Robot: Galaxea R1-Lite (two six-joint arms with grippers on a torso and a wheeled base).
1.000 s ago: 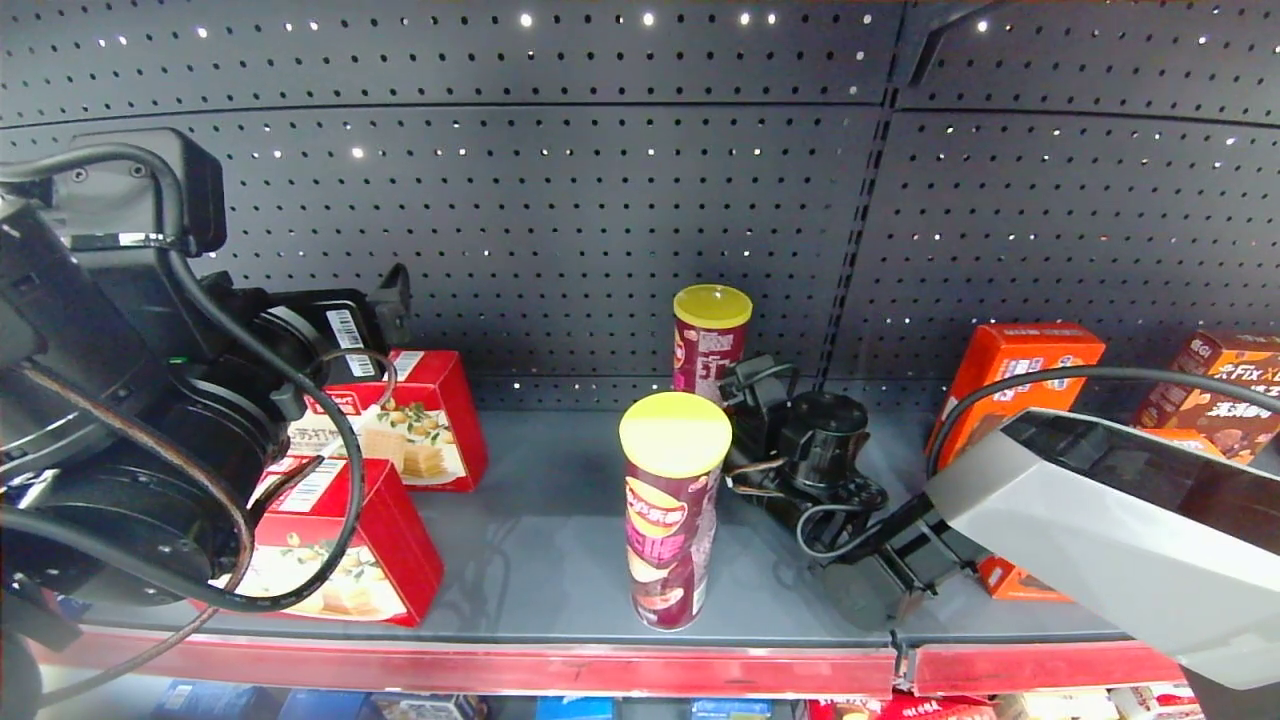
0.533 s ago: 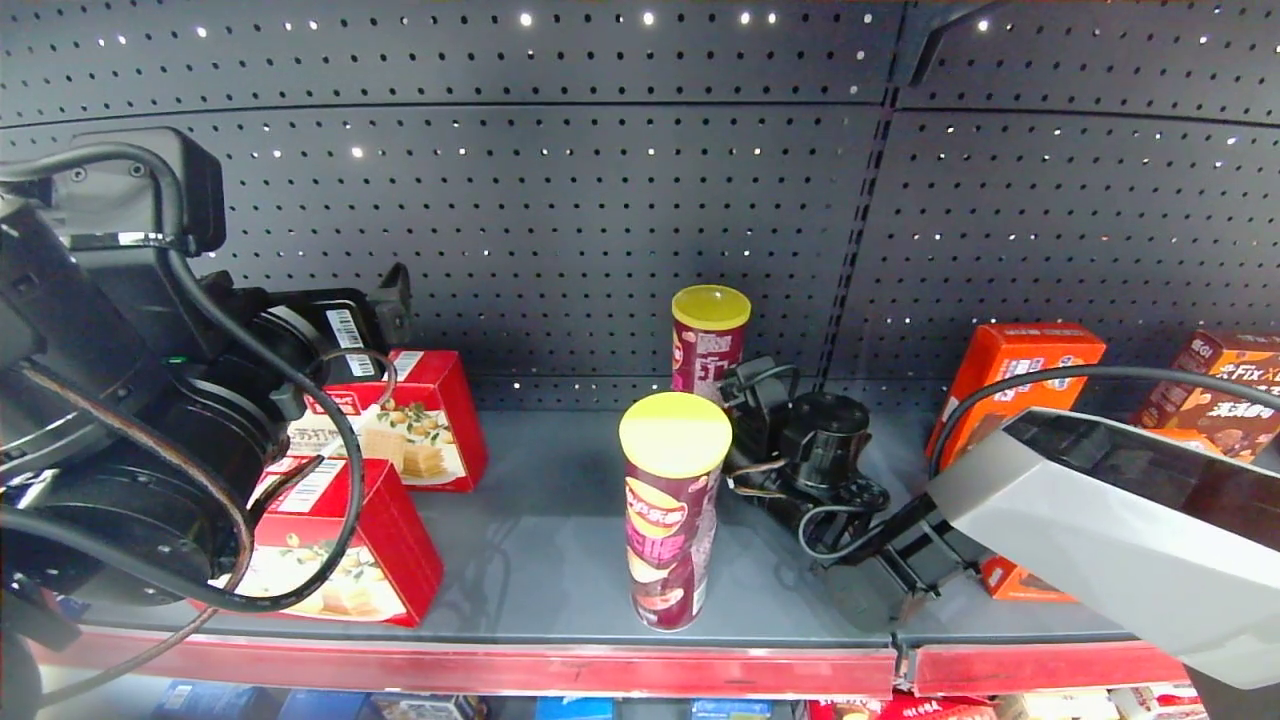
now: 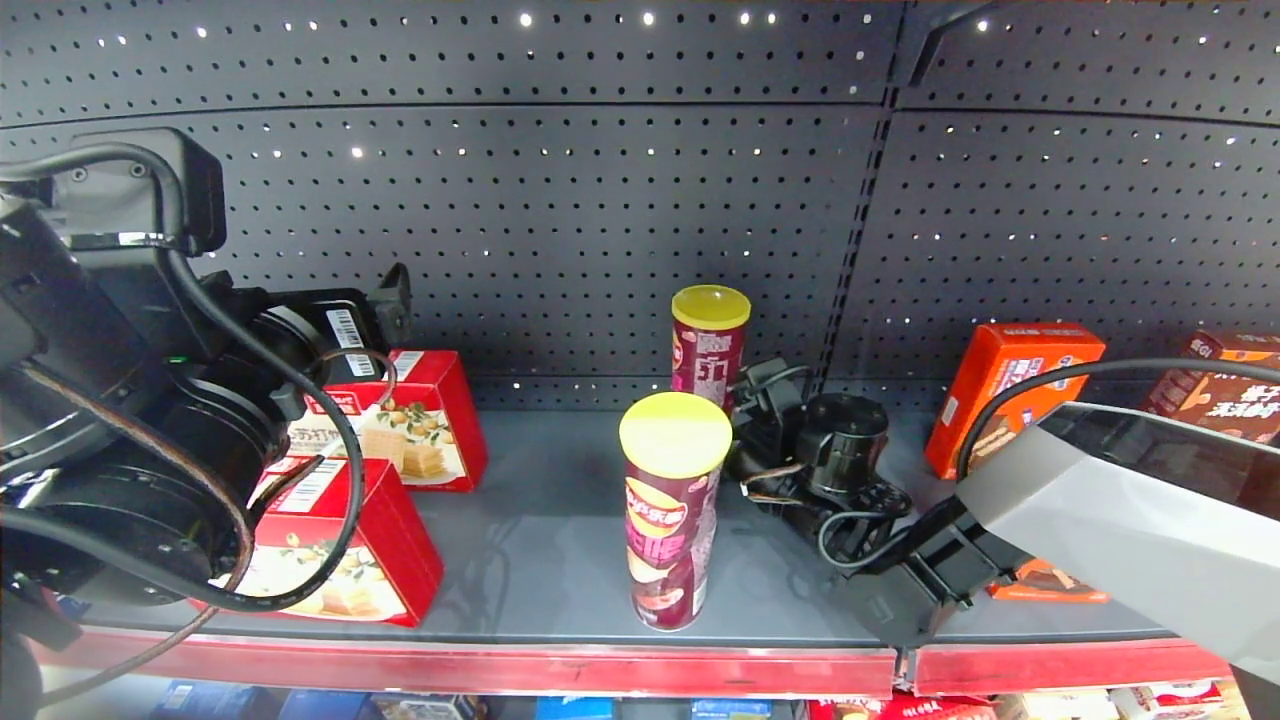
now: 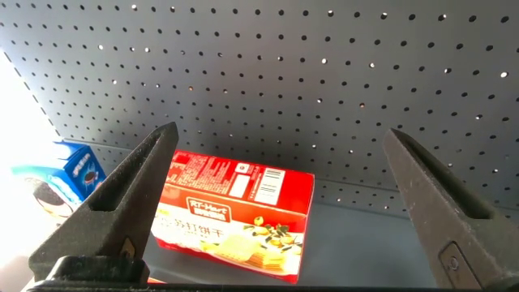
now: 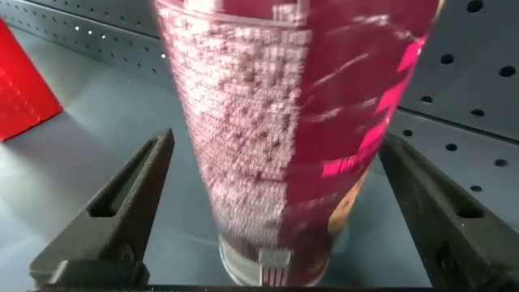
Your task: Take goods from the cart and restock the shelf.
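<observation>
Two purple chip cans with yellow lids stand on the grey shelf (image 3: 550, 530). The front can (image 3: 672, 510) is near the shelf edge; the rear can (image 3: 708, 340) is by the pegboard. My right gripper (image 3: 742, 398) sits just right of the rear can, open. In the right wrist view that rear can (image 5: 268, 89) stands upright between the spread fingers (image 5: 122, 211) without touching them. At the left, my left gripper (image 3: 393, 295) hovers open above a red biscuit box (image 3: 425, 420). The left wrist view faces that red biscuit box (image 4: 231, 215) from between its own spread fingers (image 4: 130, 203).
A second red box (image 3: 350, 560) lies at the front left. Orange boxes (image 3: 1010, 390) and a brown box (image 3: 1225, 395) stand at the right, with another orange box (image 3: 1050, 582) upright behind my right arm. The pegboard wall (image 3: 560, 220) closes the back. A blue packet (image 4: 69, 174) lies beside the red box.
My right arm has drawn back a little to the right, away from the rear can, which stays upright in place. The left arm has not moved.
</observation>
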